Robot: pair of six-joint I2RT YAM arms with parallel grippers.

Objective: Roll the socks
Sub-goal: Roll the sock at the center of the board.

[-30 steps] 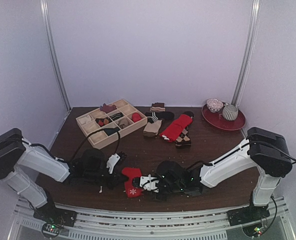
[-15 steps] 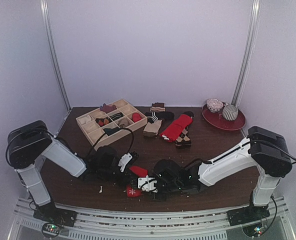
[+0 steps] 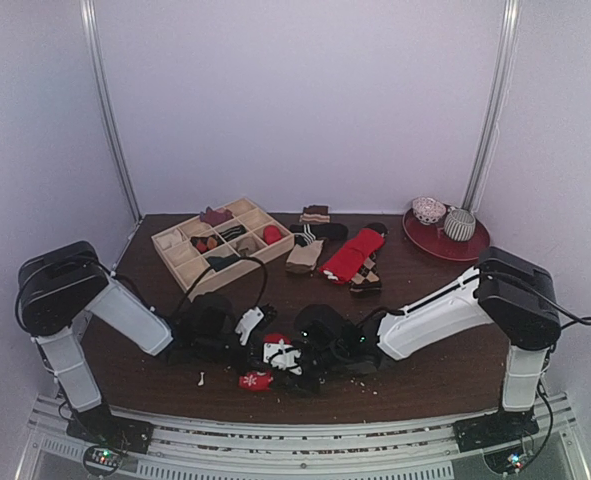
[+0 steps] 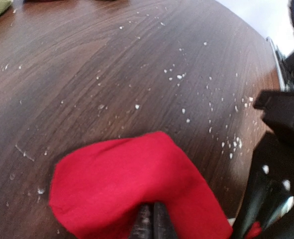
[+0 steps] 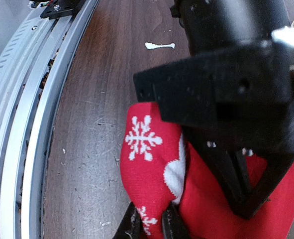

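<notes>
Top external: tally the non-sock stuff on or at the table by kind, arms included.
robot arms: 2 (left arm, right arm)
wooden divider tray: 1
red plate: 1
bowls on the plate: 2 (patterned bowl, striped bowl)
total: 6
</notes>
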